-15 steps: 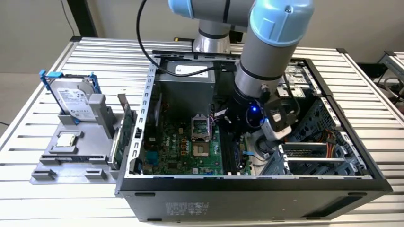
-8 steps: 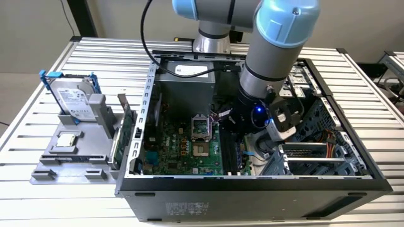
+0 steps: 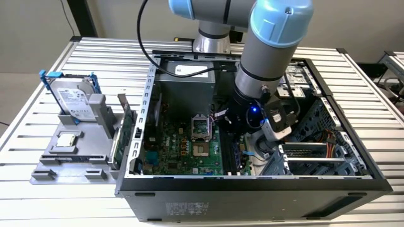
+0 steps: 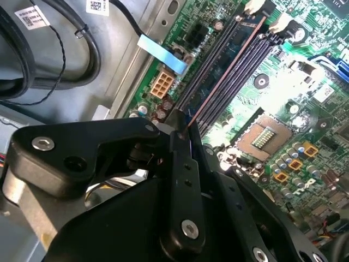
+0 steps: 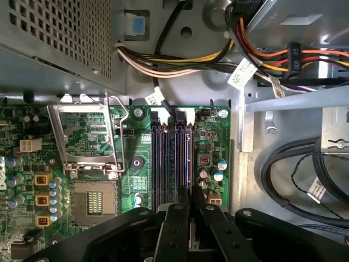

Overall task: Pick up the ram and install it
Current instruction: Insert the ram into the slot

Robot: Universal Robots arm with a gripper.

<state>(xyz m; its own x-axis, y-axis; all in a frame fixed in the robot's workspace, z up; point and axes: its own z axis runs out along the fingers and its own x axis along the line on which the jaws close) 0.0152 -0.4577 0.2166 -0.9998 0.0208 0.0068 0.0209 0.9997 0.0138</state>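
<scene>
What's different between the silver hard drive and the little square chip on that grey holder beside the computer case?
The hard drive stands upright in a blue frame; the square chip lies flat. The hard drive is much larger than the chip. The hard drive is oblong with a white label; the chip is square. Both are silvery and sit on the grey holder, outside the computer case.

Green motherboard (image 5: 136, 147), black slots (image 5: 169, 158), black hand (image 5: 190, 204).
</scene>
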